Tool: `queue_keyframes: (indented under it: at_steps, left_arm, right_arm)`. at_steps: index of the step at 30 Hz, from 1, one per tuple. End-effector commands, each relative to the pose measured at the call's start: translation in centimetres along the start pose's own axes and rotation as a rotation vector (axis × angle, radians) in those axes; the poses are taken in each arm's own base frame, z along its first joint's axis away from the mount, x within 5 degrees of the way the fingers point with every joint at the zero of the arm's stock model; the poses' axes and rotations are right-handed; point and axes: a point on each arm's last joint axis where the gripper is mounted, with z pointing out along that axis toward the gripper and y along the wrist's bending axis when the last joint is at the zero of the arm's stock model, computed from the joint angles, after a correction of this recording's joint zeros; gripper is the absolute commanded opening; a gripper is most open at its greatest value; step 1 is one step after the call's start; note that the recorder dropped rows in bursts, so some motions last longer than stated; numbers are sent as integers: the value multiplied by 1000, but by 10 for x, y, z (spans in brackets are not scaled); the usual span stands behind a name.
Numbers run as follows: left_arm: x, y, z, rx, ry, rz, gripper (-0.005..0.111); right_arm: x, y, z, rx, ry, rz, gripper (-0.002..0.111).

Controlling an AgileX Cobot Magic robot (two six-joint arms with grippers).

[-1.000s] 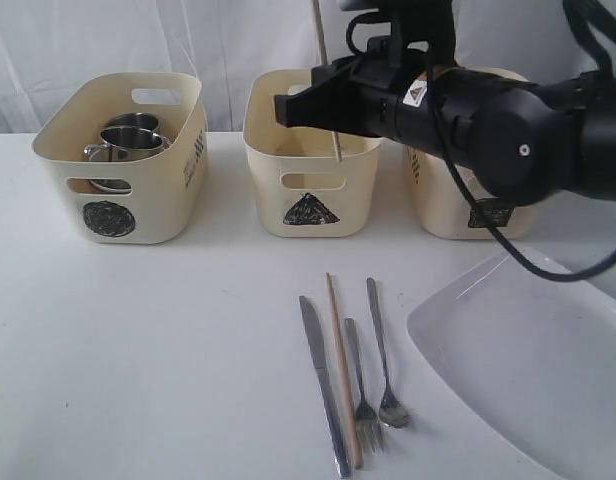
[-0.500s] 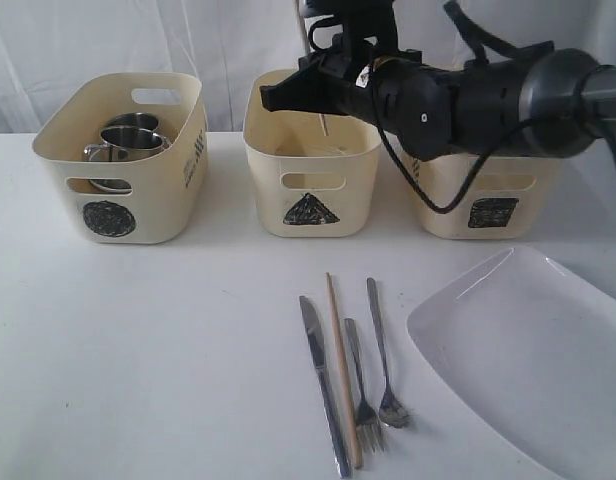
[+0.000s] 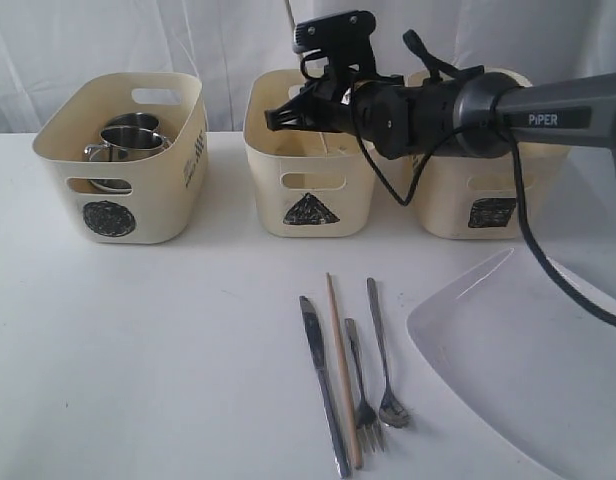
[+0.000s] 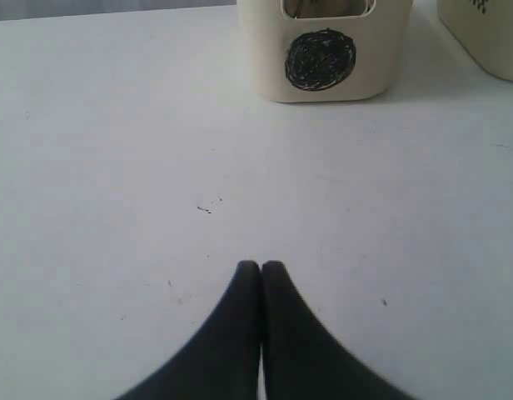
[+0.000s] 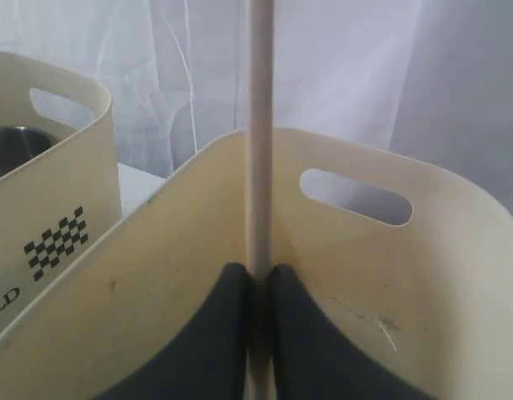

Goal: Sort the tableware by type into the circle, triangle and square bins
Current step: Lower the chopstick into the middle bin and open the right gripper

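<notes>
Exterior view: "PiPER" arm point(image 3: 548, 118), triangle tub point(image 3: 266, 195)

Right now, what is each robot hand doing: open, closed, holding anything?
Left gripper: closed, holding nothing.
Right gripper: closed on a wooden chopstick, above the triangle bin.

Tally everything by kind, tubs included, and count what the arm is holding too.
Tubs: 3 (circle tub, triangle tub, square tub)
Mugs: 2, both in the circle tub
Chopsticks: 2 (one lying flat, one in the right pincer)
Knife: 1
Fork: 1
Spoon: 1
Plate: 1
Total: 11
</notes>
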Motion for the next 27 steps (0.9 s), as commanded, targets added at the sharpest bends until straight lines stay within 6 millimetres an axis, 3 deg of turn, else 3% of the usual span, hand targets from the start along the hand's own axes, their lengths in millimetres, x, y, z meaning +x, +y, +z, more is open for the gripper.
queue_keyframes:
  at_steps: [1,7,13,19,22,27]
  left_arm:
    - [1,0,0,1,1,-12,0]
    - [1,0,0,1,1,-12,0]
    - [1,0,0,1,1,-12,0]
    - [1,0,0,1,1,-12,0]
    - [1,0,0,1,1,-12,0]
    - [1,0,0,1,1,-12,0]
  right_arm:
    - [-4,-4,0,10,-11,11,0]
    - [-4,-4,0,12,-11,6,0]
    - [-9,-10,0,37,-71,10,20]
    - [-8,-19,-1,50,-54,16,21]
    - [-17,-19,-9,37,-26,17,21]
    - [-29,-17,-45,11,60,62,21]
